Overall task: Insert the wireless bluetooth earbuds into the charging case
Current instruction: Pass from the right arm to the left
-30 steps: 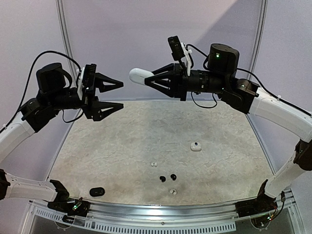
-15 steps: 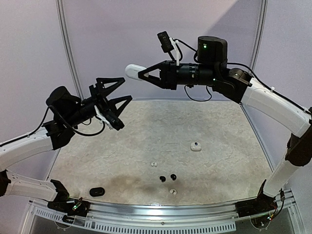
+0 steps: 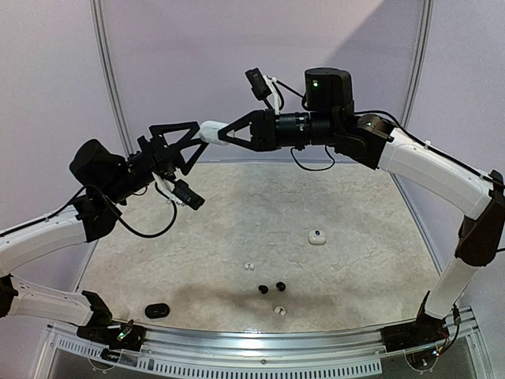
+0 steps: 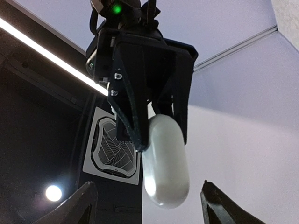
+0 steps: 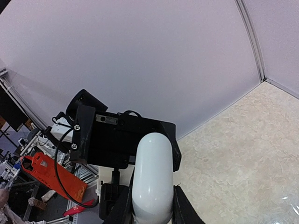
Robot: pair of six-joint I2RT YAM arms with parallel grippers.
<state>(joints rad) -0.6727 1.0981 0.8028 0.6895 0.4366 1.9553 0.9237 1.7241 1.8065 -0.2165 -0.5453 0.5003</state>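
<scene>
My right gripper (image 3: 221, 134) is shut on a white pill-shaped charging case (image 3: 210, 131), held high above the table's far left. In the right wrist view the case (image 5: 152, 177) sticks out between my fingers (image 5: 180, 207). My left gripper (image 3: 197, 164) stands open, pointing up at the case; its upper finger reaches close to it. From the left wrist, the case (image 4: 166, 158) hangs between my open fingertips (image 4: 86, 200), untouched. On the table lie small white earbuds (image 3: 249, 266), two black earbuds (image 3: 271, 287) and another white one (image 3: 278, 310).
A small white case (image 3: 317, 237) sits right of the table's middle. A black case (image 3: 158, 309) lies near the front left edge. The table's raised rim (image 3: 260, 341) runs along the front. A wall and frame posts (image 3: 109, 71) stand behind.
My right arm carried the white case leftwards. My left arm dropped, turned and lifted its open jaws up to the case. The things on the table stayed put.
</scene>
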